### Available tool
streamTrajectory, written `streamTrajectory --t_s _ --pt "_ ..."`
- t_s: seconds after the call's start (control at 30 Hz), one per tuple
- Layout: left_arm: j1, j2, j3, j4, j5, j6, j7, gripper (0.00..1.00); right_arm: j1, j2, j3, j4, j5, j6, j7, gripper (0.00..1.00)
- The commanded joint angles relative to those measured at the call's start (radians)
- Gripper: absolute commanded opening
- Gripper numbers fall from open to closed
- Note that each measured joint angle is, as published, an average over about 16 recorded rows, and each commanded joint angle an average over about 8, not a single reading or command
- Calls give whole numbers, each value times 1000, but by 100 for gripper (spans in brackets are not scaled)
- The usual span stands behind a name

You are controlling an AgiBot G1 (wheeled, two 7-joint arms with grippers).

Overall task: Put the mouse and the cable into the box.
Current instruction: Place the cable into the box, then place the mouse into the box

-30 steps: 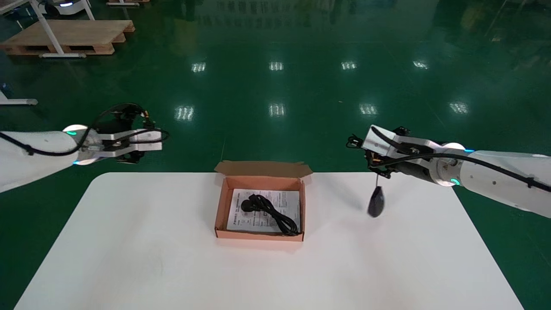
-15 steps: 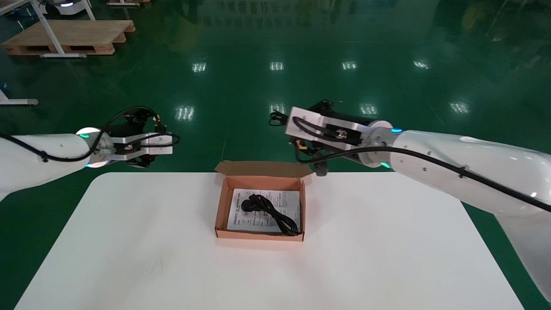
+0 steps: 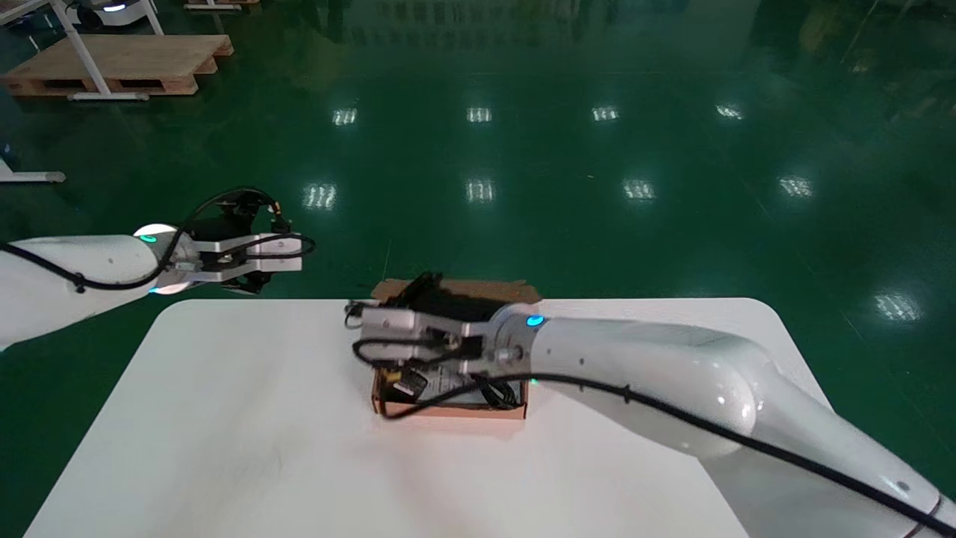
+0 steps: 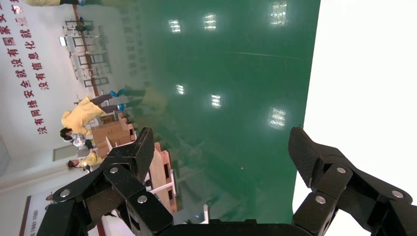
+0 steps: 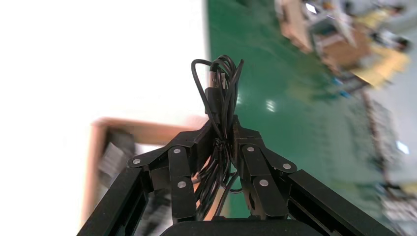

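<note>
White tabletop fills the lower frame on my feed. At centre sits the cardboard box, a black cable lying inside. Over the box's left half hangs the right pincer, clenched on a bundled cord; the mouse itself I cannot make out. Farther back, at left, the left pincer hovers released past the tabletop's edge, over green floor.

Box mostly hidden under right arm, blurred in right wrist view — contents unclear
</note>
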Motion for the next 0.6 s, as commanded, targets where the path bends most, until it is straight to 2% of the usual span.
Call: streamTrajectory --t_s 0.03,0.2,0.5,0.53,0.6 --pt "1 -4 4 -11 11 0 -17 100 -15 -9 -41 21 10 -11 8 0" --pt "3 -13 14 -35 39 1 -58 100 -15 -12 -125 -56 -29 71 130 0" --pt "6 -29 28 -77 89 4 -129 100 -40 -10 -211 -171 -128 278 354 0" --pt "7 -30 29 -82 95 5 -137 100 -43 -10 -218 -178 -139 294 372 4" --pt "7 -32 32 -88 103 5 -149 100 -48 -10 -228 -188 -156 314 397 29"
